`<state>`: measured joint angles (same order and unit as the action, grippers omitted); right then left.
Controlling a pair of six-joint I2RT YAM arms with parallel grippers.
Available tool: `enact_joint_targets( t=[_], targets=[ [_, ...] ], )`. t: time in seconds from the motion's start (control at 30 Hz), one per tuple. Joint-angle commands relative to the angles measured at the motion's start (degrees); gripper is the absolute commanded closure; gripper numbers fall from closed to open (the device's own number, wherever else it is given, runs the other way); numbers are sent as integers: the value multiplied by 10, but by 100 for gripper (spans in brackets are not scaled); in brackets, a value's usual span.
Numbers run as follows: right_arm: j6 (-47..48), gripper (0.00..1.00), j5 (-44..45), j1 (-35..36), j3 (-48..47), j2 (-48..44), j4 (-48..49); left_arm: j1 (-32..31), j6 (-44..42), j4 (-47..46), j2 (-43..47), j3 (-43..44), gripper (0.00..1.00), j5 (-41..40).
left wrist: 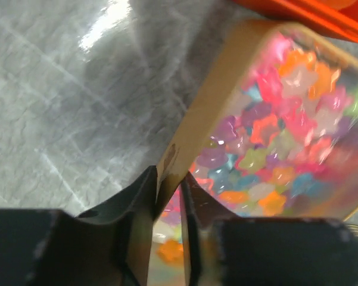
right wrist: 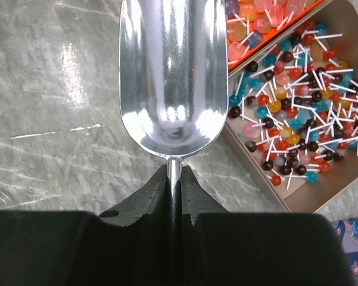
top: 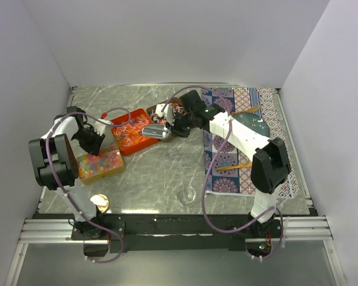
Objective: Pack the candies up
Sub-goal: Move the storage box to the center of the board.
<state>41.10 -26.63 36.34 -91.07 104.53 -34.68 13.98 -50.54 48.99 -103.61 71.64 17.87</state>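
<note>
The left gripper (left wrist: pixel 168 179) sits at the far wall of the tan tray (left wrist: pixel 193 119), with one finger outside the tray wall and the other inside. The jaws are drawn in to a narrow gap, and both pads appear to press on the wall between them. The tan tray rests on the grey marbled table (right wrist: pixel 47 119) and holds the star-shaped candies (left wrist: pixel 280 137) in pink, orange, purple, blue and pale green. They fill the tray almost to the rim. The orange tray (left wrist: pixel 304 15) lies just beyond the tan tray, and in the overhead view it lies towards the table centre. The right gripper (right wrist: pixel 174 173) is clamped fully on the thin handle of the silver scoop (right wrist: pixel 170 77), with the handle pinched between the fingers. The scoop bowl points away from the wrist above bare table, and no candy is visible in it. Just behind the scoop stands the brown tray (right wrist: pixel 250 164), which holds the lollipops (right wrist: pixel 298 113), small round heads in dark brown, red, teal and yellow on white sticks. More stick candies in pink and orange lie in the orange tray, which touches the brown tray along one side.
</note>
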Motion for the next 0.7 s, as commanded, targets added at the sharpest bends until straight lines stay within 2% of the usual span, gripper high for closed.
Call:
enact_joint_targets(
  t=[0.0, 0.2, 0.27, 0.5, 0.67],
  targets=[
    [7, 100, 5, -5, 17, -53, 5, -23, -34, -21, 36, -36, 82, 29],
    [12, 100, 12, -7, 28, -61, 6, -82, -39, -10, 69, -63, 97, 65],
    [13, 100, 14, -9, 31, -62, 6, -100, -48, -9, 77, -74, 99, 67],
    [23, 100, 15, -16, 41, -72, 0, -182, -68, -65, 121, -145, 99, 43],
    [54, 100, 13, -16, 56, -86, -23, -221, -15, -101, 85, -89, 96, 70]
  ],
)
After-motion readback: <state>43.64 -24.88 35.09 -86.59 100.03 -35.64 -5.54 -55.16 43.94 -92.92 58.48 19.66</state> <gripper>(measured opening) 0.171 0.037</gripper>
